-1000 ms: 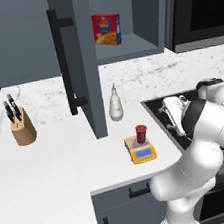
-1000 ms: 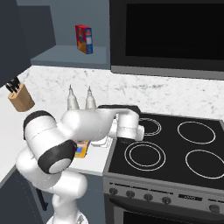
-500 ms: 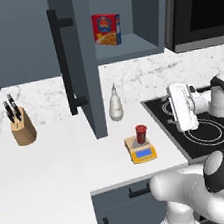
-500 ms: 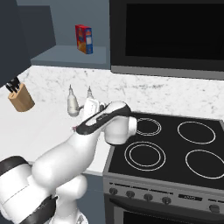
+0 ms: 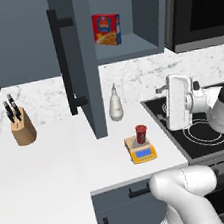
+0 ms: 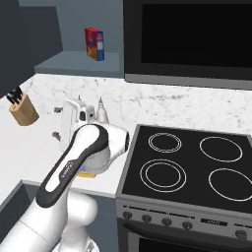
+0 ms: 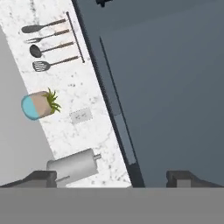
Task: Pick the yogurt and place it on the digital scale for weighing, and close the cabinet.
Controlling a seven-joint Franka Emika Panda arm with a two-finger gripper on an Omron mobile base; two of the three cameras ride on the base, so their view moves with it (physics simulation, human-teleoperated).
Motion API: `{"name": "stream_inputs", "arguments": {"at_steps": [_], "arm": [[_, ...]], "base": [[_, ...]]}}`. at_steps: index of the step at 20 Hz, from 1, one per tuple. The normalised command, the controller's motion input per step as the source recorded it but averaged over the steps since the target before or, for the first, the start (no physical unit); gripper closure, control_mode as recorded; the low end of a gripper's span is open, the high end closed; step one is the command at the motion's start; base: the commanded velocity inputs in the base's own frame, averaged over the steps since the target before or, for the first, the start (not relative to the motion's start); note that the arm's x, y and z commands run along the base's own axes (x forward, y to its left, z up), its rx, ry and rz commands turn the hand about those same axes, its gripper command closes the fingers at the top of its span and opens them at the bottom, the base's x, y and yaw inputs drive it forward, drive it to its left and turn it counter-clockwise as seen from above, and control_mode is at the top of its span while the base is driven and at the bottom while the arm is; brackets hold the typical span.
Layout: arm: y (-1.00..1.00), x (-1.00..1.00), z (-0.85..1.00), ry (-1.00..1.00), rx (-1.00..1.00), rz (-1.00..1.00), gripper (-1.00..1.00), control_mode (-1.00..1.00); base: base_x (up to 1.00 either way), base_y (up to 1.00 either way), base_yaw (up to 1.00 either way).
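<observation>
Red yogurt cup (image 5: 141,133) is sitting on the grey plate of the little yellow scale (image 5: 142,152), so that half looks done to me. What's left is the cabinet (image 5: 88,62), whose dark door hangs wide open over the counter with its long black handle (image 5: 63,65) facing out.

The claw (image 5: 163,104) is up over the counter, left of the stove, fingers spread wide, holding nothing.

Stuff that could go sideways: the scale sits just beside the door's lower edge, and the white bottle (image 5: 115,103) is right by it too. If the arm sweeps low to reach the door, an elbow could clip the cup off the plate. A push near the hinge may slip off without swinging the door shut.
</observation>
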Motion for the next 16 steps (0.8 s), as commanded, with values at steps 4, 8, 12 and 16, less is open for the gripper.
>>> {"name": "stream_inputs", "arguments": {"at_steps": [4,8,12,16], "arm": [[0.78,-0.81,0.59,-0.36,0.02,-0.04,-1.0,-1.0],[0.71,-0.84,0.64,-0.38,0.01,-0.01,-1.0,-1.0],[0.76,-0.75,0.67,-0.35,0.0,0.0,-1.0,-1.0],[0.71,-0.74,0.31,-0.16,0.06,-0.01,-1.0,-1.0]], "base": [[0.0,0.0,0.0],[0.0,0.0,0.0],[0.0,0.0,0.0],[0.0,0.0,0.0]]}}
